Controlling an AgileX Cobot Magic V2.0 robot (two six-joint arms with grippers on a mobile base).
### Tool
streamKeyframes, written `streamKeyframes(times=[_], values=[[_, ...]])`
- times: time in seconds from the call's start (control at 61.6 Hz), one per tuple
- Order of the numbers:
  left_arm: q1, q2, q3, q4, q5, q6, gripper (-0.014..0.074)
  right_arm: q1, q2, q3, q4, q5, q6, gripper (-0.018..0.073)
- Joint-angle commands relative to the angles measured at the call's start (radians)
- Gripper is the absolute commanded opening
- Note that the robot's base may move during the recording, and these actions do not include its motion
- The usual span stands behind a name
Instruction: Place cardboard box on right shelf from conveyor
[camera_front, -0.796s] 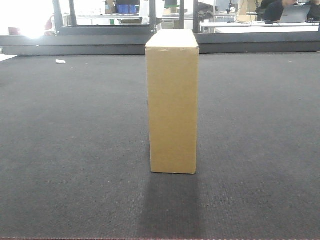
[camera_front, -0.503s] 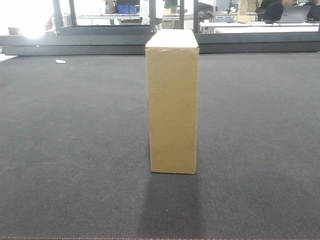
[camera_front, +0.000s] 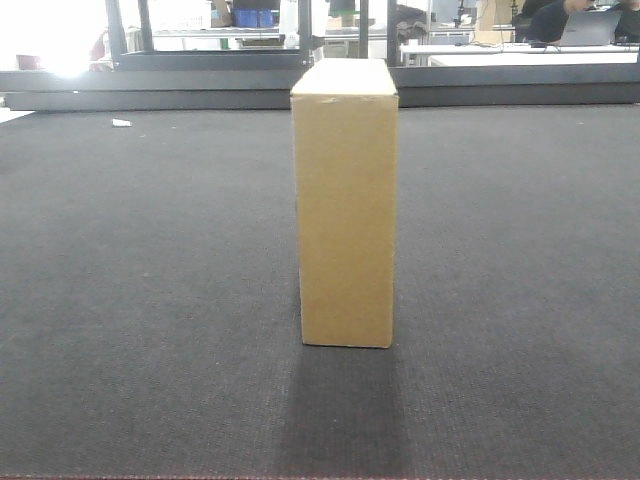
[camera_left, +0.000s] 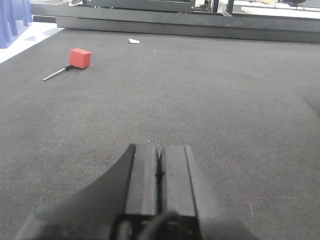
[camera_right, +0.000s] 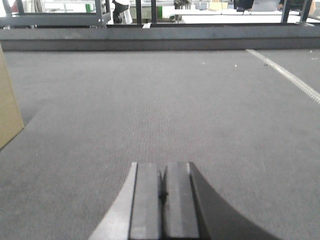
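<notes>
On the conveyor (camera_front: 150, 300), cardboard box (camera_front: 345, 200) upright, red block (camera_left: 80, 57) near left edge, both jaws closed, empty.

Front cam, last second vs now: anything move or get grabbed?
Nothing visibly changed. The cardboard box stands upright on the same spot of the conveyor, untouched, with its shadow falling the same way toward the camera.
</notes>
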Motion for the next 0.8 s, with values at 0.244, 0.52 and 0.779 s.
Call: streamKeyframes(times=[0.244, 0.52, 0.779], values=[[-0.004, -0.015, 0.008, -0.006, -0.086, 0.0, -0.0116, 0.0, 0.009, -0.246, -0.006, -0.052, -0.001, 0.0057], [-0.004, -0.015, 0.008, -0.006, -0.086, 0.0, -0.0116, 0.014, 0.288, -0.579, -0.006, 0.026, -0.001, 0.0162], [-0.004, -0.015, 0.008, -0.006, -0.086, 0.0, -0.0116, 0.126, 0.588, -0.755, -0.006, 0.096, -0.001, 0.0633]])
